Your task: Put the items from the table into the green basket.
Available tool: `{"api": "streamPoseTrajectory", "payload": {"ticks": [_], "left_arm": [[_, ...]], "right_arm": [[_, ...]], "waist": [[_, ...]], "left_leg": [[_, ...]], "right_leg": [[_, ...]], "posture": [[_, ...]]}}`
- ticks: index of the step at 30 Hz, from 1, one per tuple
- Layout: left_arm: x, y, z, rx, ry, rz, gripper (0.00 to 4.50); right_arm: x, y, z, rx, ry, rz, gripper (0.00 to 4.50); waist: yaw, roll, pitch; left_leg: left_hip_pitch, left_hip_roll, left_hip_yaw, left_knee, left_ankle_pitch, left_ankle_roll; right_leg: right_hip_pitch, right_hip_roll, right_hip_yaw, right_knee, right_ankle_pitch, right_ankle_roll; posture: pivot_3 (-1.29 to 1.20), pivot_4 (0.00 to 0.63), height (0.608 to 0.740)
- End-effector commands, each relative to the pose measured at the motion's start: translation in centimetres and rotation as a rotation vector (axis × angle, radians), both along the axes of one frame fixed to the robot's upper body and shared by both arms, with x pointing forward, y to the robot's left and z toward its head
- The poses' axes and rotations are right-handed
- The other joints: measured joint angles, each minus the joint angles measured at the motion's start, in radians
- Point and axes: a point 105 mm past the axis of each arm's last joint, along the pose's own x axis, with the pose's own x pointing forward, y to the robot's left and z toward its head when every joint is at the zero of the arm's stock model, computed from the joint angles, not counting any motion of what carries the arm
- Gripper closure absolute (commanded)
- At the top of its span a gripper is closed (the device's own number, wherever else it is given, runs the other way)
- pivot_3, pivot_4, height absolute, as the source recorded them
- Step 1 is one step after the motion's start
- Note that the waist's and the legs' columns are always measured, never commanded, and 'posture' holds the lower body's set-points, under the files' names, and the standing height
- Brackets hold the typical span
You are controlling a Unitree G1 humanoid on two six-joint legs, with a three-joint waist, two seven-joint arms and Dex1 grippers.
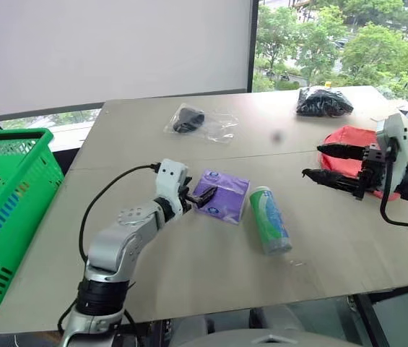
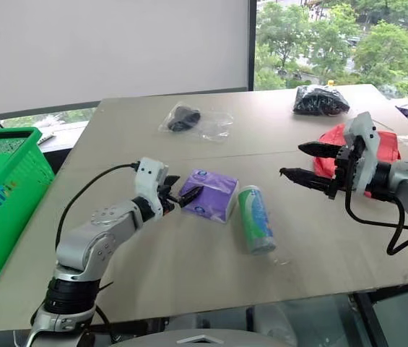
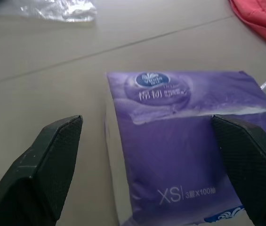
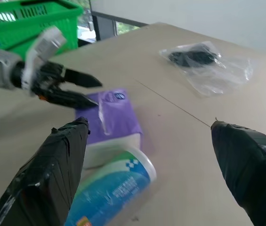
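- Head views: the left pincer (image 1: 193, 196) gapes wide at the near-left edge of the soft purple plastic tissue packet (image 1: 222, 194) on the beige tabletop (image 1: 189, 260). Closing on one corner could let it slip. The bright green slotted plastic basket (image 1: 5, 210) sits far left.
- Left wrist view: one finger overlaps the packet, so it could shove it.
- Right wrist view: the right pincer (image 2: 306, 162), spread empty, could nudge the green-and-white cylindrical can (image 4: 111, 188).

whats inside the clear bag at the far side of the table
The clear bag holds one dark, rounded black object near one end; the rest looks like flat, empty plastic. What the object is, and anything beneath it, cannot be made out.
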Motion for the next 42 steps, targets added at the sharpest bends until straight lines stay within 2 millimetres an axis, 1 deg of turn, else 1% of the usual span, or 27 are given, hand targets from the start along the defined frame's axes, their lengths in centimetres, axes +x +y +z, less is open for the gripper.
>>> {"api": "streamPoseTrajectory", "payload": {"ticks": [1,4,5,6,9,10,12,14,16,17,20,22,23,25,26,27,28,30,32,34,35,36,37,38,39,42], "left_arm": [[0.4,-0.1,-0.2,-0.026,0.038,0.05,0.0],[0.1,-0.1,-1.6,-0.06,0.129,0.086,0.79],[0.0,-0.2,-1.9,-0.072,0.153,0.088,1.31],[-0.2,-0.4,-2.1,-0.093,0.174,0.082,1.7],[-0.4,-0.7,-2.1,-0.114,0.186,0.078,3.12],[-0.4,-0.8,-2.1,-0.121,0.187,0.079,3.42],[-0.2,-1.0,-1.9,-0.15,0.184,0.089,4.3],[0.3,-0.8,-1.4,-0.178,0.161,0.114,4.38],[0.9,-0.6,-0.3,-0.203,0.106,0.135,4.42],[1.4,-0.4,0.5,-0.221,0.067,0.158,4.42],[3.1,0.9,4.3,-0.279,-0.102,0.229,4.42],[4.1,2.7,7.4,-0.266,-0.233,0.285,4.42],[4.4,3.5,8.6,-0.253,-0.281,0.311,4.42],[5.1,6.6,11.3,-0.19,-0.383,0.426,4.42],[5.2,8.6,12.7,-0.158,-0.428,0.508,4.42],[5.1,11.1,14.2,-0.137,-0.473,0.608,4.42],[4.7,13.5,15.6,-0.105,-0.514,0.698,4.42],[3.4,17.7,17.8,-0.011,-0.58,0.838,4.42],[2.0,20.5,19.2,0.049,-0.614,0.931,4.42],[-0.4,24.3,20.7,0.135,-0.648,1.051,4.42],[-1.2,25.3,21.2,0.163,-0.657,1.082,4.42],[-2.3,26.5,21.6,0.189,-0.668,1.119,4.42],[-2.8,27.1,21.8,0.201,-0.674,1.138,4.42],[-3.8,28.3,21.9,0.216,-0.67,1.172,4.42],[-4.8,29.3,22.0,0.232,-0.669,1.205,4.42],[-6.8,31.2,22.0,0.273,-0.656,1.27,4.42]], "right_arm": [[-0.7,0.7,2.3,0.051,-0.055,0.051,0.09],[-1.4,1.4,3.0,0.104,-0.024,0.117,0.0],[-1.5,1.5,3.1,0.11,-0.019,0.127,0.0],[-1.5,1.5,3.1,0.111,-0.019,0.131,0.0],[-1.5,1.6,3.0,0.107,-0.016,0.137,0.0],[-1.5,1.6,3.0,0.105,-0.014,0.142,0.0],[-1.5,1.6,3.0,0.103,-0.012,0.148,0.0],[-1.4,1.6,3.0,0.103,-0.013,0.153,0.0],[-1.3,1.7,3.1,0.105,-0.018,0.16,0.0],[-1.3,1.8,3.2,0.109,-0.019,0.165,0.0],[-1.0,2.4,3.6,0.127,-0.034,0.188,0.0],[-0.7,3.1,4.1,0.146,-0.058,0.202,0.0],[-0.7,3.4,4.3,0.156,-0.068,0.213,0.0],[-0.7,4.2,4.8,0.179,-0.086,0.245,0.0],[-0.7,4.6,5.0,0.185,-0.094,0.261,0.0],[-0.7,5.2,5.1,0.19,-0.1,0.279,0.0],[-0.6,5.7,5.3,0.198,-0.107,0.297,0.0],[-0.4,6.8,5.7,0.215,-0.129,0.324,0.0],[0.0,7.4,6.0,0.231,-0.151,0.33,0.0],[1.0,8.3,6.2,0.25,-0.172,0.321,0.0],[1.3,8.6,6.2,0.253,-0.176,0.317,0.0],[1.7,8.9,6.1,0.252,-0.171,0.313,0.0],[2.0,9.1,6.0,0.251,-0.167,0.31,0.0],[2.2,9.5,5.8,0.242,-0.173,0.316,0.0],[2.4,9.9,5.7,0.234,-0.178,0.321,0.0],[2.6,10.7,5.6,0.229,-0.2,0.343,0.0]], "waist": [[0.0,0.0,0.0],[0.0,0.0,0.0],[-0.001,0.0,0.0],[-0.002,0.0,-0.001],[-0.001,0.0,-0.001],[0.0,0.0,-0.001],[0.001,0.0,-0.001],[0.002,0.0,-0.001],[0.004,-0.001,-0.001],[0.005,-0.001,-0.001],[0.005,-0.003,0.001],[0.003,-0.005,0.002],[0.002,-0.005,0.002],[0.002,-0.005,0.002],[0.002,-0.005,0.002],[0.003,-0.005,0.002],[0.003,-0.005,0.002],[0.003,-0.006,0.002],[0.007,-0.007,0.002],[0.021,-0.009,0.001],[0.029,-0.009,0.0],[0.038,-0.01,0.0],[0.053,-0.01,0.0],[0.061,-0.01,0.0],[0.079,-0.01,0.0],[0.11,-0.011,0.0]], "left_leg": [[0.0,0.0,0.0,0.0,0.0,0.0],[0.0,0.0,0.0,0.0,0.0,0.0],[0.0,0.0,0.0,0.0,0.0,0.0],[0.0,-0.001,0.0,0.0,0.0,0.0],[0.001,0.0,0.0,0.0,0.0,0.0],[0.001,0.0,0.0,0.0,0.0,0.0],[0.001,-0.001,0.0,0.0,0.0,0.0],[0.0,-0.001,0.0,0.0,0.0,0.0],[0.0,-0.001,0.0,0.0,0.0,0.0],[0.0,-0.001,0.0,0.0,0.0,0.0],[0.0,-0.001,0.0,0.0,0.0,0.0],[0.0,-0.001,0.0,0.0,0.0,0.0],[0.0,0.0,0.0,0.0,0.0,-0.001],[0.0,0.0,0.0,0.0,0.0,-0.001],[0.0,0.0,0.0,0.0,0.0,-0.001],[0.0,0.0,0.0,-0.001,0.0,-0.001],[-0.001,0.0,0.0,-0.001,0.0,-0.001],[0.0,0.0,0.0,-0.001,0.0,-0.001],[-0.002,0.0,0.0,-0.001,0.001,-0.002],[-0.009,0.0,-0.002,0.0,0.003,-0.005],[-0.014,0.0,-0.002,0.001,0.003,-0.005],[-0.016,0.0,-0.002,0.002,0.003,-0.006],[-0.016,-0.001,-0.003,0.002,0.003,-0.006],[-0.016,-0.001,-0.003,0.001,0.003,-0.006],[-0.016,-0.002,-0.003,0.001,0.003,-0.006],[-0.018,-0.003,-0.005,0.0,0.003,-0.006]], "right_leg": [[0.0,0.0,0.0,0.0,0.0,0.0],[0.002,0.0,0.0,0.001,0.0,0.0],[0.002,0.0,0.0,0.001,0.0,0.0],[0.003,0.001,0.0,0.001,0.0,0.0],[0.003,0.001,0.0,0.001,0.0,0.0],[0.003,0.001,0.0,0.0,0.0,0.0],[0.003,0.001,0.001,0.0,0.0,0.0],[0.003,0.0,0.001,0.0,0.0,0.001],[0.003,0.0,0.0,0.0,0.0,0.001],[0.003,0.0,0.0,0.0,0.0,0.001],[0.003,0.0,0.0,0.0,0.0,0.001],[0.003,0.001,0.0,0.001,0.0,0.0],[0.003,0.001,0.001,0.001,0.0,0.0],[0.002,0.002,0.001,0.001,0.0,0.0],[0.002,0.002,0.001,0.001,0.0,0.0],[0.001,0.002,0.001,0.001,0.0,0.0],[0.0,0.001,0.001,0.0,0.0,0.0],[-0.002,0.001,0.001,0.0,0.001,0.0],[-0.008,0.0,0.001,0.001,0.001,0.0],[-0.013,-0.001,-0.001,0.001,0.001,0.0],[-0.019,-0.002,-0.001,0.002,0.001,0.0],[-0.02,-0.002,-0.002,0.003,0.001,0.0],[-0.02,-0.003,-0.003,0.003,0.001,0.0],[-0.02,-0.005,-0.004,0.002,0.001,0.0],[-0.021,-0.006,-0.005,0.002,0.001,0.0],[-0.022,-0.008,-0.007,0.001,0.001,0.0]], "posture": [[-0.17,0.0,0.74],[-0.17,0.0,0.74],[-0.17,0.0,0.74],[-0.17,0.0,0.74],[-0.17,0.0,0.74],[-0.16,0.0,0.74],[-0.16,0.0,0.74],[-0.15,0.0,0.74],[-0.15,0.0,0.74],[-0.14,0.0,0.74],[-0.13,0.0,0.74],[-0.11,0.0,0.74],[-0.11,0.0,0.74],[-0.09,0.0,0.74],[-0.08,0.0,0.74],[-0.07,0.0,0.74],[-0.07,0.0,0.74],[-0.05,0.0,0.74],[-0.01,0.0,0.74],[0.03,0.0,0.74],[0.03,0.0,0.74],[0.05,0.0,0.74],[0.07,0.0,0.74],[0.09,0.0,0.74],[0.09,0.0,0.74],[0.11,0.0,0.74]]}}
